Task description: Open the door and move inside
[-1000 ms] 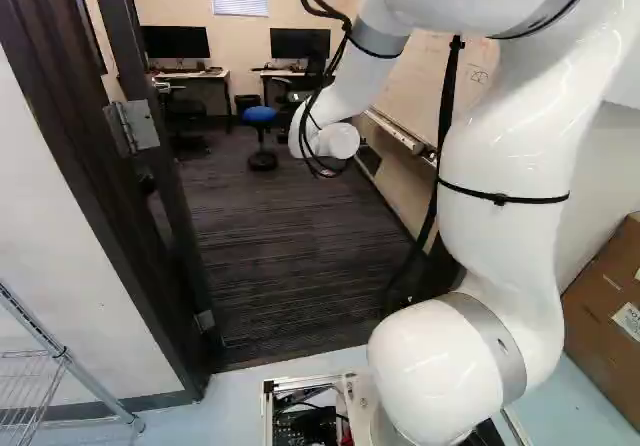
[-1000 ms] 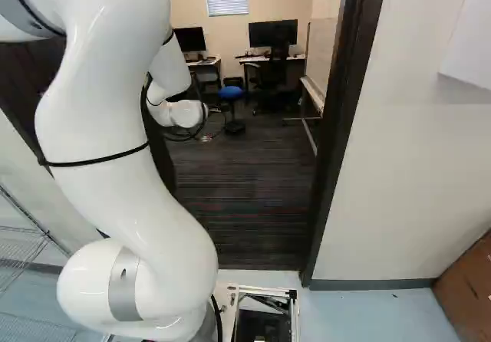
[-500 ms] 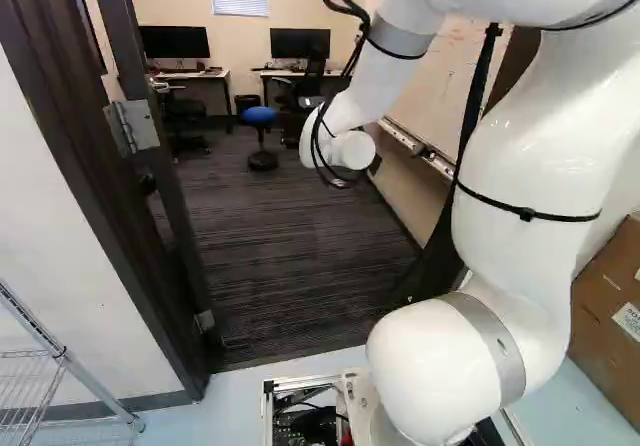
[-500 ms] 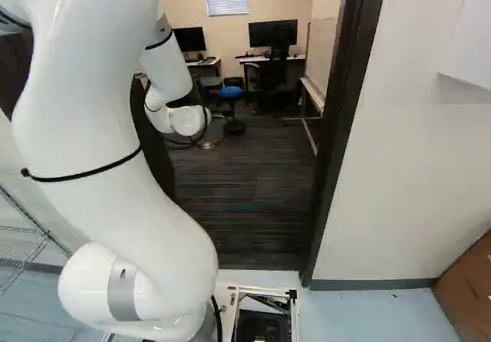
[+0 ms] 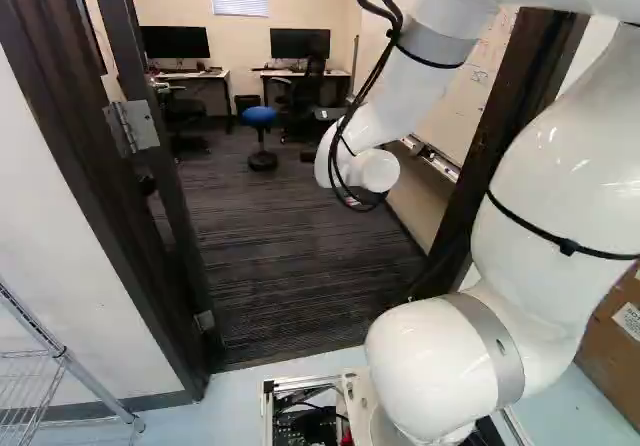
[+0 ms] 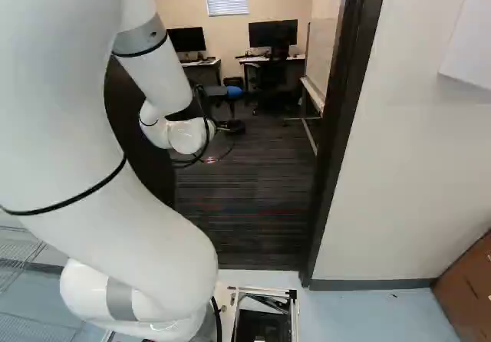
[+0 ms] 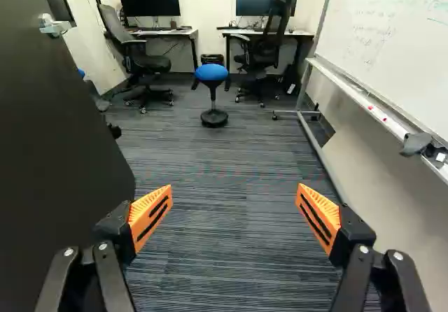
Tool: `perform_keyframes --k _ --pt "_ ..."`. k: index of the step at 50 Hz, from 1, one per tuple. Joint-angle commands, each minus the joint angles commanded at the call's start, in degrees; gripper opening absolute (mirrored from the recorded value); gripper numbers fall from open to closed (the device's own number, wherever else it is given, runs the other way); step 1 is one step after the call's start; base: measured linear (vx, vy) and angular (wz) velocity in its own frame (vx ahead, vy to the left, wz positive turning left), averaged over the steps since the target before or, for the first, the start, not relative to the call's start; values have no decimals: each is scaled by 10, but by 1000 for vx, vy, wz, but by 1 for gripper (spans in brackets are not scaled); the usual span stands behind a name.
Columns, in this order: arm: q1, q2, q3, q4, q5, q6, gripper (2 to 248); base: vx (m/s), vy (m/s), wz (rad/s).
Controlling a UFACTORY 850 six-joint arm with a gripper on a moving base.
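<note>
One dark door (image 7: 59, 151) stands swung open to the left of the gripper (image 7: 235, 189), its handle (image 7: 56, 26) farther ahead. Fingers spread wide around nothing, the gripper points along the carpet (image 7: 224, 158), so entry likely needs straight driving, off the whiteboard (image 7: 392, 46) at right.
</note>
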Motion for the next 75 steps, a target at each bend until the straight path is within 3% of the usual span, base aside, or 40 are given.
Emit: perform_keyframes --k 37,75 --pt "-36 102 138 -1 34 0 247 0 0 0" --pt "-50 139 188 -1 46 0 247 0 0 0"
